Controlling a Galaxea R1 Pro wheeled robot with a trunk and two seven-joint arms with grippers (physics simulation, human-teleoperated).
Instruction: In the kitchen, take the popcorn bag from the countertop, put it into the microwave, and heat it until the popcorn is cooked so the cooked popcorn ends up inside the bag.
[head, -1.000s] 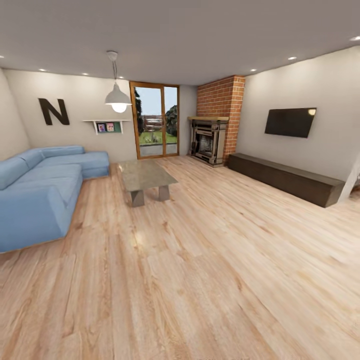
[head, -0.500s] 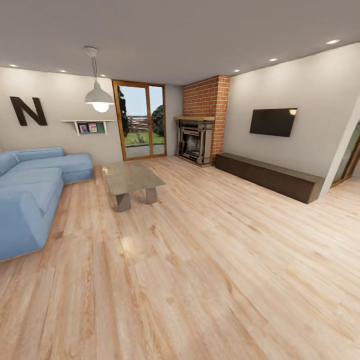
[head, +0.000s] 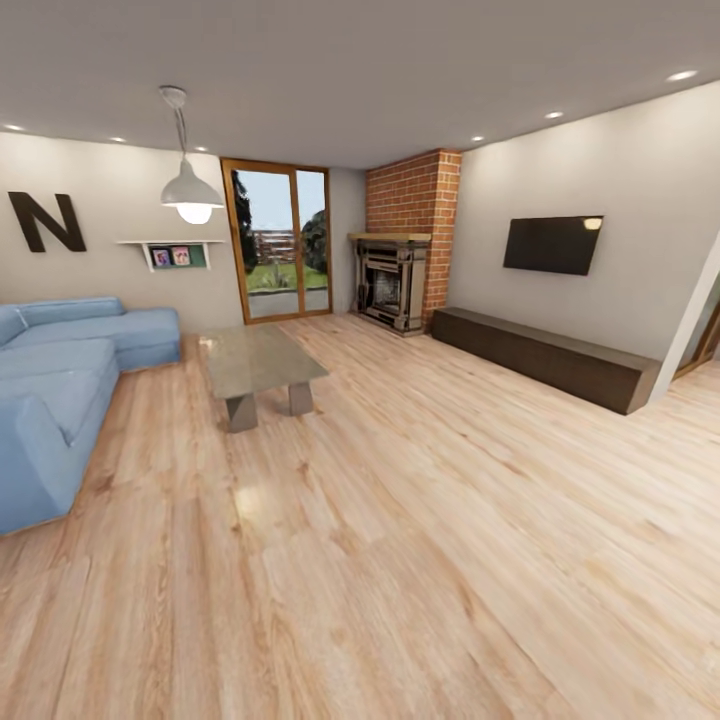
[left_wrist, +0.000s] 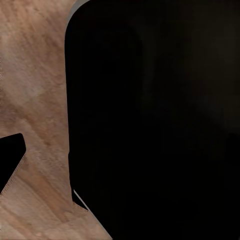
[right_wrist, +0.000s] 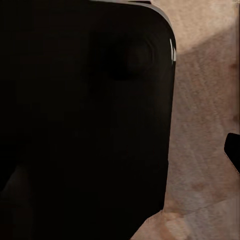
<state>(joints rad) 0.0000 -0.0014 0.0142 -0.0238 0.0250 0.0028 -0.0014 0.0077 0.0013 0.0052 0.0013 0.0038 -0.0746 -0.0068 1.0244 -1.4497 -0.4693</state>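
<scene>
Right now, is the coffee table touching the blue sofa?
Apart. The head view shows a strip of bare wood floor between the coffee table and the blue sofa.

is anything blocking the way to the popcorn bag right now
Cannot tell: the head view looks into a living room, with a blue sofa, a coffee table and open wood floor. Both wrist views face a dark shape over floor.

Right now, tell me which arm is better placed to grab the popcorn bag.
Neither yet. The head view shows a living room: sofa, coffee table, fireplace. Both wrist views face wooden floor.
</scene>
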